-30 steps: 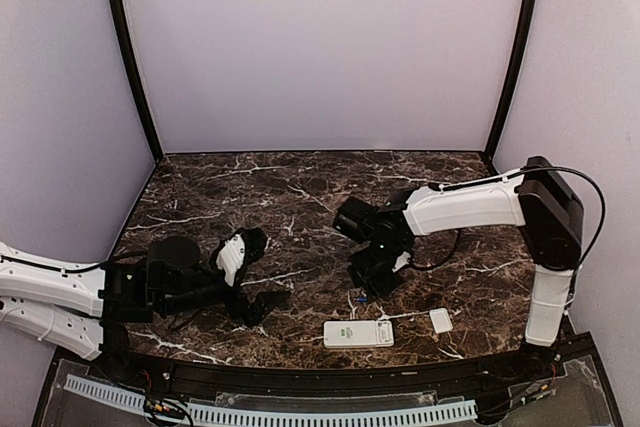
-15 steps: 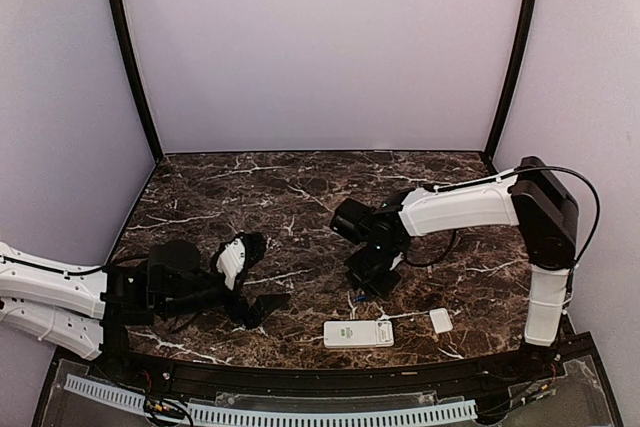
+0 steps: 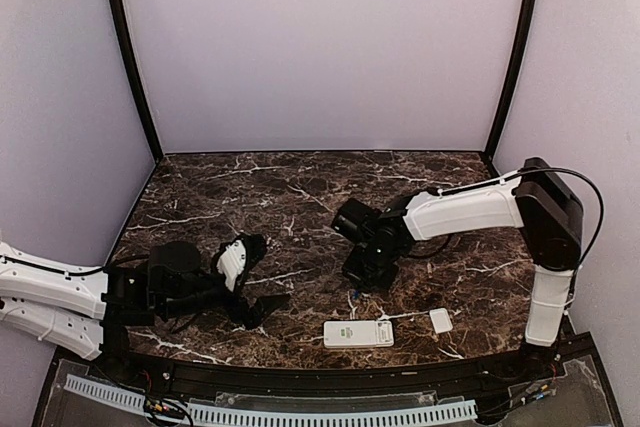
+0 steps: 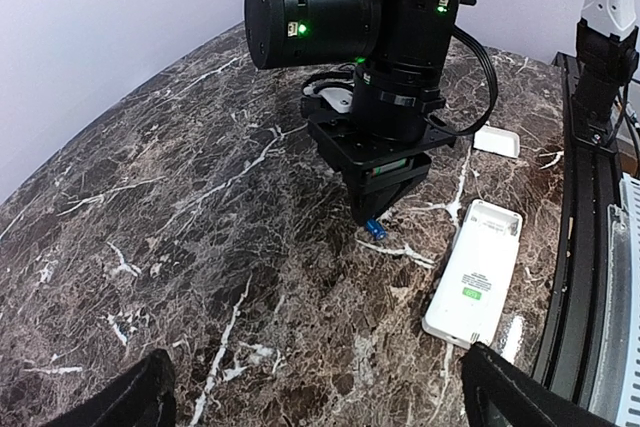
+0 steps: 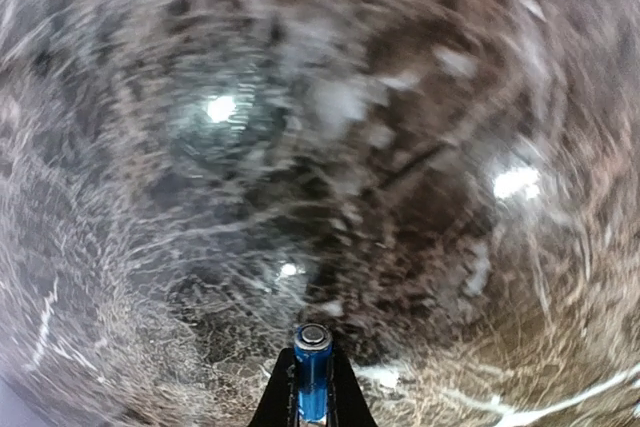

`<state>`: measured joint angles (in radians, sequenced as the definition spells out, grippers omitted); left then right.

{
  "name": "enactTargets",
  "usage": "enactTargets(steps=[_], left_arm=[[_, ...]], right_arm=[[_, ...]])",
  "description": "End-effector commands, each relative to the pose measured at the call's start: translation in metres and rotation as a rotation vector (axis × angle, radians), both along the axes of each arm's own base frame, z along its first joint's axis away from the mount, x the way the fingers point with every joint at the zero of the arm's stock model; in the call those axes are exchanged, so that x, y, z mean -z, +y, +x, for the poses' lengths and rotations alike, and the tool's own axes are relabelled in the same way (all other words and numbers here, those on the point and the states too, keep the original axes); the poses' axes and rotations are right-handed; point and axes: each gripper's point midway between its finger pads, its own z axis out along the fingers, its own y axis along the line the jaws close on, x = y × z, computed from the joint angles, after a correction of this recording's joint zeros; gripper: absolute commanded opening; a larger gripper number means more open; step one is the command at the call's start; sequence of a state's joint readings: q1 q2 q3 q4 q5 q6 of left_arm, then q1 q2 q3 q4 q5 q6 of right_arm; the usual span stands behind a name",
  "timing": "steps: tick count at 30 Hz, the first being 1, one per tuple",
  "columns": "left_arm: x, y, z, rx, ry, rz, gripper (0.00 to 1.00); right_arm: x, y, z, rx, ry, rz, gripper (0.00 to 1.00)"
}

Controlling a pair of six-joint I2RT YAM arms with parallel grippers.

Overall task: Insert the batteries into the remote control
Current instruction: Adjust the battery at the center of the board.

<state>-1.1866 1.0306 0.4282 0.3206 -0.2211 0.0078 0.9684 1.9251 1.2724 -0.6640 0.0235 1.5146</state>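
Remote control (image 3: 358,334) on marble table (image 3: 250,187), small white cover (image 3: 441,321) near it

One remote control (image 3: 358,334) lies on the one dark marble-patterned table (image 3: 250,187), with one green label (image 4: 470,292) on its upturned face. One small white cover piece (image 3: 441,320) lies apart from it. Only one battery (image 5: 311,372) can be counted, a blue cell with a pale tip, seen from both wrist views. Whether there is a second cannot be told. There are two arms, a left arm (image 3: 50,297) and a right arm (image 3: 465,209). They carry two grippers, the left gripper (image 3: 268,269) and the right gripper (image 3: 358,282), each with two fingers (image 4: 140,397). Two green lights (image 4: 300,29) glow on the right arm's wrist.
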Motion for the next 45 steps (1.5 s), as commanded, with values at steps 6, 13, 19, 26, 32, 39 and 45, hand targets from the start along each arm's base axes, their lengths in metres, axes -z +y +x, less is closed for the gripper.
enactTargets(steps=[6, 13, 19, 26, 32, 39, 45], left_arm=[[0.014, 0.001, -0.002, -0.001, 0.045, 0.024, 0.99], [0.05, -0.011, -0.006, 0.048, 0.112, 0.156, 0.96], [0.094, -0.039, -0.03, 0.242, 0.192, 0.309, 0.94], [0.107, -0.064, -0.054, 0.434, 0.206, 0.322, 0.96], [0.126, -0.074, -0.047, 0.455, 0.176, 0.395, 0.99], [0.14, -0.093, -0.038, 0.448, 0.193, 0.444, 0.92], [0.147, -0.098, -0.041, 0.472, 0.217, 0.464, 0.79]], right_arm=[[0.002, -0.002, -0.001, -0.73, -0.077, -0.1, 0.0], [0.018, -0.017, -0.019, -0.957, 0.003, -0.147, 0.0], [0.019, -0.012, -0.016, -1.049, -0.027, -0.167, 0.1], [0.027, -0.017, -0.019, -1.035, -0.016, -0.184, 0.33], [0.029, -0.02, -0.021, -0.992, -0.079, -0.193, 0.58], [0.025, -0.031, -0.021, -0.959, -0.114, -0.266, 0.58], [0.03, -0.03, -0.033, -0.981, -0.126, -0.302, 0.48]])
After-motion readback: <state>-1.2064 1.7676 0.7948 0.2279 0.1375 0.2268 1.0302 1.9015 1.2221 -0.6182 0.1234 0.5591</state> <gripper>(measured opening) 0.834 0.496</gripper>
